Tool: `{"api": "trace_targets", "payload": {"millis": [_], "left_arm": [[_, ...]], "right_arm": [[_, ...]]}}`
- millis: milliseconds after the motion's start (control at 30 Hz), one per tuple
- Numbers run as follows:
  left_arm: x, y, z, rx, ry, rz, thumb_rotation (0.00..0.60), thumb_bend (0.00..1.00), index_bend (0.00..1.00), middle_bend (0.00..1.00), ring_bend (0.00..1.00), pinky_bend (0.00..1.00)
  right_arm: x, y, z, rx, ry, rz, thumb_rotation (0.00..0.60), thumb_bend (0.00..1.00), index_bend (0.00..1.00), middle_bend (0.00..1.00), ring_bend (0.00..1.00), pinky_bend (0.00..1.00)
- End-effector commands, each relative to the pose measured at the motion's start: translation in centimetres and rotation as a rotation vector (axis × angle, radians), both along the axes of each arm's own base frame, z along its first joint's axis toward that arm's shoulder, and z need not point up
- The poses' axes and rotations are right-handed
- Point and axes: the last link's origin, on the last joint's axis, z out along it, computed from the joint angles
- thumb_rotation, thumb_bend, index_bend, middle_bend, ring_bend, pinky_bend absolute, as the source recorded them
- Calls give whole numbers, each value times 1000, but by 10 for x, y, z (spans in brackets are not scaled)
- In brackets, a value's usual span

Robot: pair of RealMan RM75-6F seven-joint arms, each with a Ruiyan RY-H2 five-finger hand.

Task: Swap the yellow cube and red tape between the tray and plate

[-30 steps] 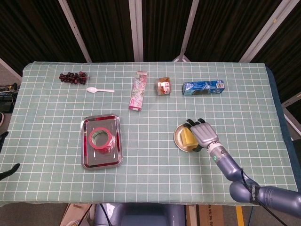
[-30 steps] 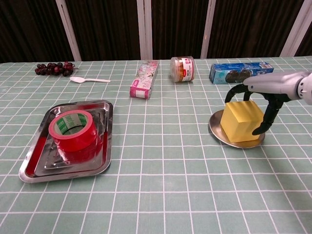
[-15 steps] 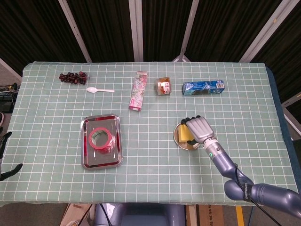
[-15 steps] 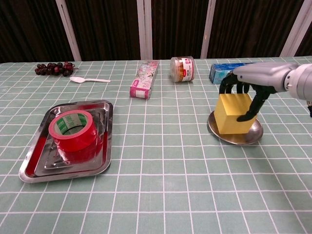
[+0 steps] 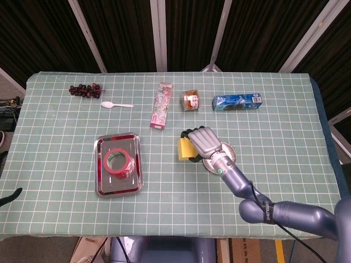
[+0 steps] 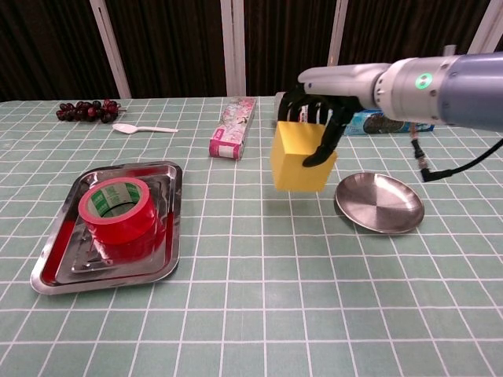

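right robot hand (image 6: pixel 314 118) now grips cube (image 6: pixel 301 156), lifted off plate (image 6: pixel 380 204) | heading tray-ward (image 6: pixel 55 259) | tape (image 6: pixel 118 208) still in tray

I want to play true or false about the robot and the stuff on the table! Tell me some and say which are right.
1. The right hand holds the yellow cube up in the air. True.
2. The plate has the cube on it. False: the plate is bare.
3. The red tape sits in the tray. True.
4. The white spoon lies inside the tray. False: it lies on the table near the grapes.
5. The cube is already over the tray. False: it hangs between tray and plate.
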Motion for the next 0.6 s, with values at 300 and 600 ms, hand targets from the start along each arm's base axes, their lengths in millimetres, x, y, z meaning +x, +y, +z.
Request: {"api": "trace_targets", "payload": {"millis": [300, 600], "left_arm": [[-4, 3, 0, -3, 7, 17, 600, 39, 128, 0, 0, 0], [-4, 4, -1, -6, 3, 22, 600, 40, 128, 0, 0, 0]], "right_arm": [[19, -22, -62, 52, 27, -21, 600, 320, 385, 294, 382, 282], [30, -23, -59, 49, -16, -13, 600, 150, 0, 0, 85, 10]]}}
